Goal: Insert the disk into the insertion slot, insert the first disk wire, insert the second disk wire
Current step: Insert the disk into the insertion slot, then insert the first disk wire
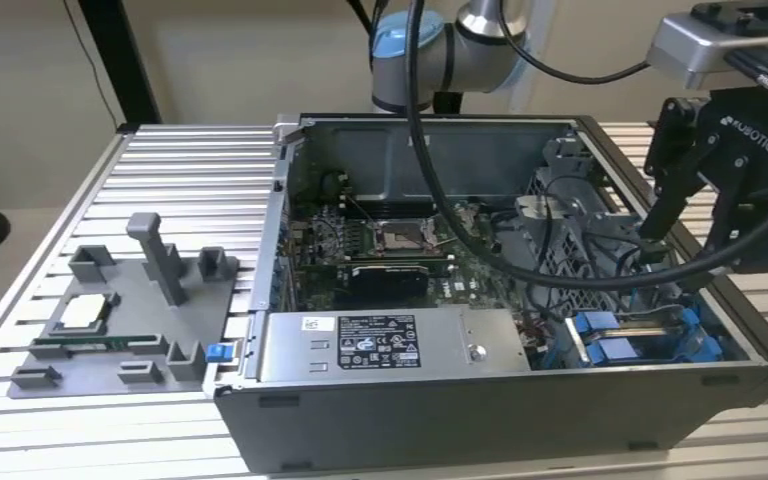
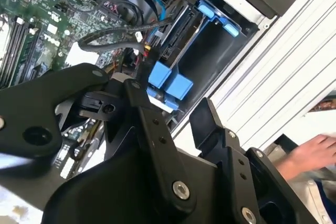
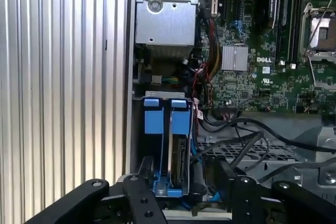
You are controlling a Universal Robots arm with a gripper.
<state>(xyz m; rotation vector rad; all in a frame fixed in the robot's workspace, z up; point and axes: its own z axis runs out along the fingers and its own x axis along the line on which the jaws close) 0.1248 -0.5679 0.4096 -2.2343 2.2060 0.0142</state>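
Directly below my hand (image 3: 185, 170) (fingers (image 3: 148, 177) apart, gripping nothing), the disk (image 3: 178, 156) stands on edge in the insertion slot (image 3: 152, 129), its long edge square to my closing line.

Ribbed, satiny silver metal runs right across the counter (image 1: 171, 170), and the end effector (image 3: 184, 166) is all matt black, dotted with bright steel screw heads (image 2: 181, 190). Glossy blue plastic shows on the carrier tabs (image 3: 152, 121) and dull perforated grey sheet metal on the insertion slot (image 3: 220, 150). There's a white paper label on the bare-metal power-supply box (image 1: 384, 345).
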